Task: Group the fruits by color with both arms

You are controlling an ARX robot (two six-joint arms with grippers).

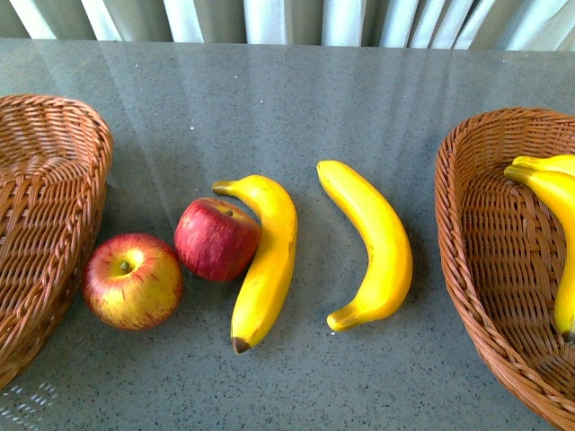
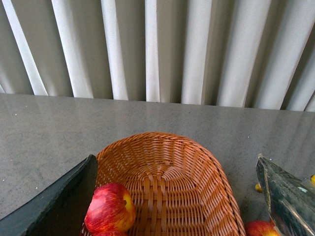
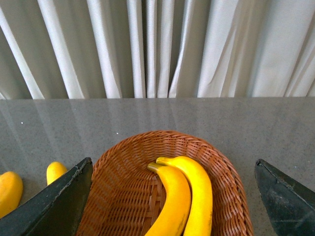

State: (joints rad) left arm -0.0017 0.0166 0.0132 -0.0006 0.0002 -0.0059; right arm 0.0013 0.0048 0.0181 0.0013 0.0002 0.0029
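In the front view two red apples (image 1: 133, 280) (image 1: 216, 239) and two yellow bananas (image 1: 266, 260) (image 1: 373, 238) lie on the grey table between two wicker baskets. Neither arm shows there. My left gripper (image 2: 175, 158) is open and empty above the left basket (image 2: 167, 182), which holds a red apple (image 2: 110, 207) with a sliver of a second apple below it. My right gripper (image 3: 173, 161) is open and empty above the right basket (image 3: 123, 196), which holds two bananas (image 3: 172, 206) (image 3: 199, 196).
The left basket (image 1: 54, 206) and right basket (image 1: 485, 242) stand at the table's two sides. White curtains hang behind the table's far edge. An apple on the table (image 2: 260, 229) shows beside the left basket. Two banana ends (image 3: 10, 191) (image 3: 55, 171) show beside the right basket.
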